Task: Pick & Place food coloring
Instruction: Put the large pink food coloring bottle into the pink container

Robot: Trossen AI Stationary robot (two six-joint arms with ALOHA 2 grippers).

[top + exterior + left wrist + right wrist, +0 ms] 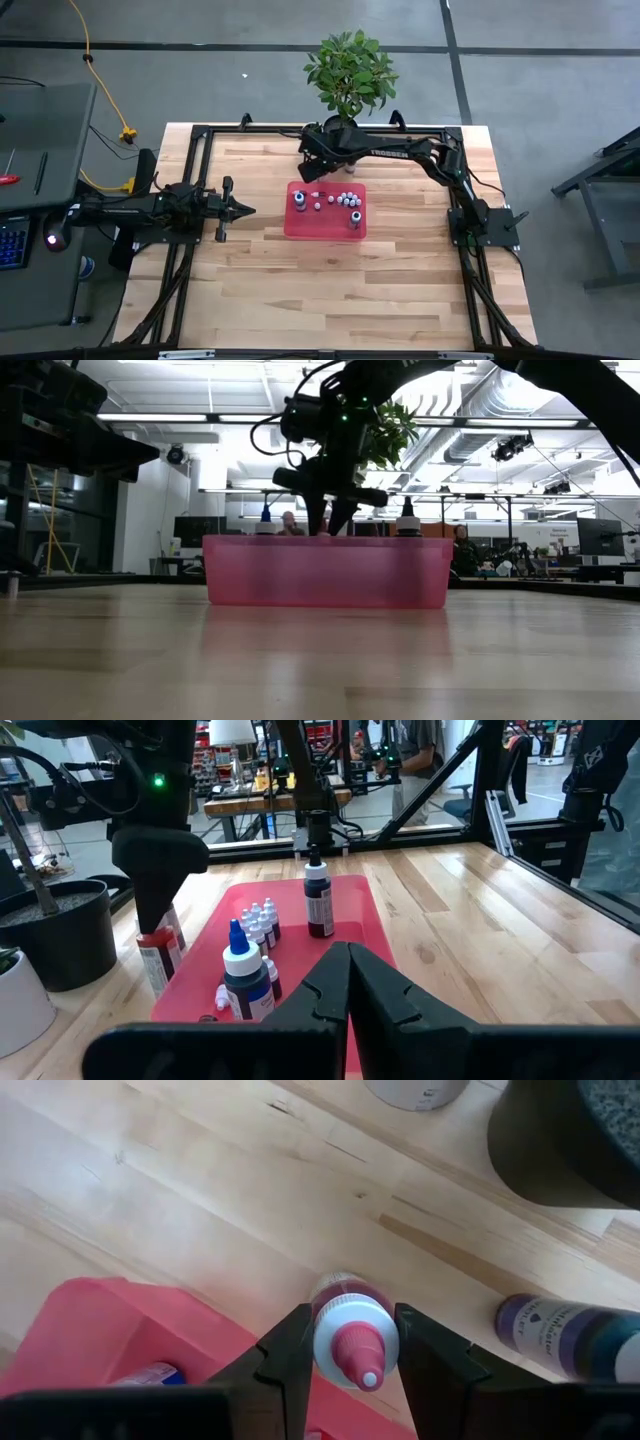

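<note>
A red tray [325,228] sits mid-table and holds several small food coloring bottles, among them a blue one with a white cap [245,982] and a dark one [318,900]. My right gripper [352,1325] hovers near the middle of the tray's far rim, shut on a red food coloring bottle [160,955] that has a white cap. A purple bottle [560,1335] stands upright on the wood beyond the tray. At the table's left, clear of the tray, my left gripper [245,210] is shut with nothing in it. My right gripper pinches the red bottle's white cap [330,1338] between its two fingers, one on each side. The fingers come steeply from above. The bottle stands upright below them, beside the tray's far rim [150,1330]. Whether its base touches the table I cannot tell.
A leafy plant [348,70] in a dark pot [570,1130] stands at the table's far edge, close behind my right gripper. A small white pot [20,1000] stands next to it. A black metal frame [200,135] borders the table. Bare wood lies on the tray's near side.
</note>
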